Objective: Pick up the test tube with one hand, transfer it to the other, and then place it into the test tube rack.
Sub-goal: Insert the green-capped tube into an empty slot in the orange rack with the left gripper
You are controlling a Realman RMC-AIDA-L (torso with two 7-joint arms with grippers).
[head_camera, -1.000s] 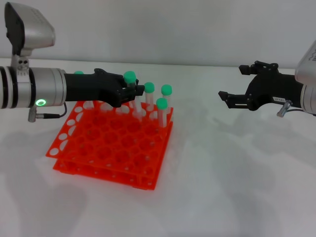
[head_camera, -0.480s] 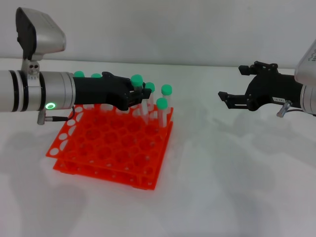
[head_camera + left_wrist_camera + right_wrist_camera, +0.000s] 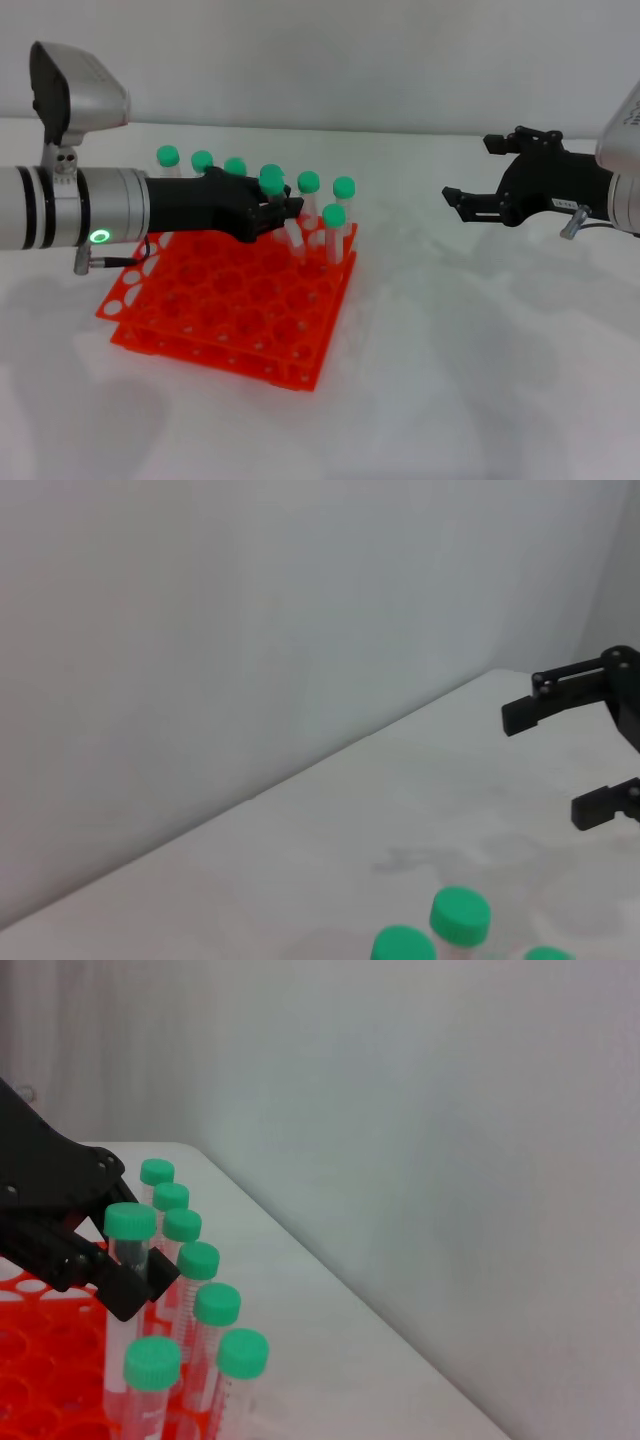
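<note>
Left gripper [image 3: 275,208], jaws clenched on the test tube [image 3: 271,185], over the test tube rack [image 3: 230,310]; tip could catch a neighbouring cap; right gripper [image 3: 468,203] jaws released, well apart.

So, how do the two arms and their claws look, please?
The left arm is thick ribbed silver-grey with black bands, a green glowing ring and a thin black cable; its claw is black. The right claw is black and angular, on a black wrist with a small white label, below a silver arm.
</note>
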